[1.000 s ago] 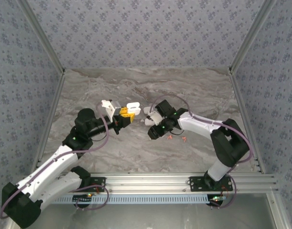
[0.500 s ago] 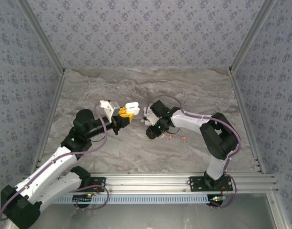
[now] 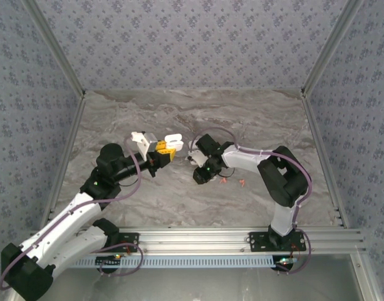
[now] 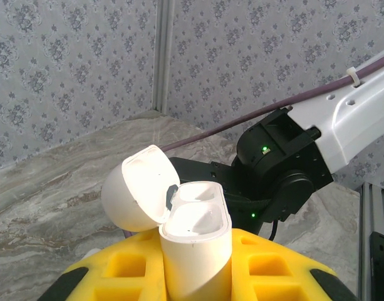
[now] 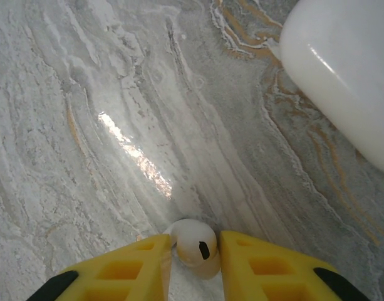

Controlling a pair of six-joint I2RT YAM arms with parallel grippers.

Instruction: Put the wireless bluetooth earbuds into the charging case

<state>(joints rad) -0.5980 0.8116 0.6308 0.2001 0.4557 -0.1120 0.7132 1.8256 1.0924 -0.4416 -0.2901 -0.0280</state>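
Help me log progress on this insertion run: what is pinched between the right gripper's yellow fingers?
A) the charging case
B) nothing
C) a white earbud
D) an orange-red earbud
C: the right wrist view shows a white earbud pinched in the right gripper, while the charging case, its lid flipped open, is clamped in the left gripper.

The bottom of the charging case (image 4: 195,233) is hidden between the yellow fingers (image 4: 276,269) of the left gripper (image 4: 195,276) and cut off by the picture's edge. The earbud (image 5: 193,244) shows its round head — the rest is tucked down inside the right gripper (image 5: 195,263). A big white rounded thing (image 5: 342,75) is cut off at the corner. From above, two orange-red earbuds (image 3: 242,183) on the table (image 3: 148,113) are too small to show their shape.
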